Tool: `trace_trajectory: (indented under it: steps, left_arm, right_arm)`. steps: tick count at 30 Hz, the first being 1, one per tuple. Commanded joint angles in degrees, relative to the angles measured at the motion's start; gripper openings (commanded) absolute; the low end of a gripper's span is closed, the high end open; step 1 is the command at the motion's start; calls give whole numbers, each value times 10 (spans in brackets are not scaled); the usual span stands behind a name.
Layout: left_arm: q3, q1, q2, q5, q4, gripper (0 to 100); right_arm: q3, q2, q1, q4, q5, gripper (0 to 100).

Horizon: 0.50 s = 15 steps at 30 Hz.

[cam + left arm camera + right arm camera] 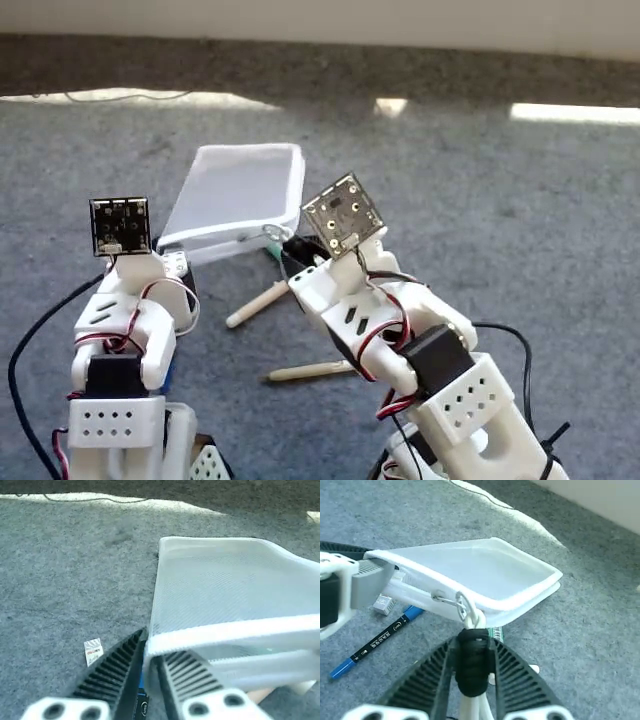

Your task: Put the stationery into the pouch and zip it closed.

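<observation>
Your right gripper is clamped on the black cord pull, which a white loop ties to the zipper ring of the white mesh pouch. The left gripper pinches one end of the pouch's zipper edge. Just beside that end, a blue-tipped pen lies on the grey carpet, with a small white block close by.

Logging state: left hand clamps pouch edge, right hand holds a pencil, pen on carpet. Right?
No: the right hand holds the zipper cord, not a pencil, per the right wrist view. Left hand on pouch edge and pen on carpet stand.
</observation>
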Motion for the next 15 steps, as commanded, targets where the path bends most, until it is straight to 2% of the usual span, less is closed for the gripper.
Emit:
trace_trajectory:
  steps: [1,4,9,15]
  left_arm:
    - [-10,-38,0,-5,-8,7]
    - [-28,-63,0,-2,-6,6]
    - [-58,-68,0,-2,46,6]
    - [-62,-96,0,4,51,6]
  right_arm:
    - [-13,-20,18,-29,0,5]
    - [-8,-20,36,-46,0,5]
    - [-8,-20,41,-47,0,5]
    - [-8,-20,42,-47,0,5]
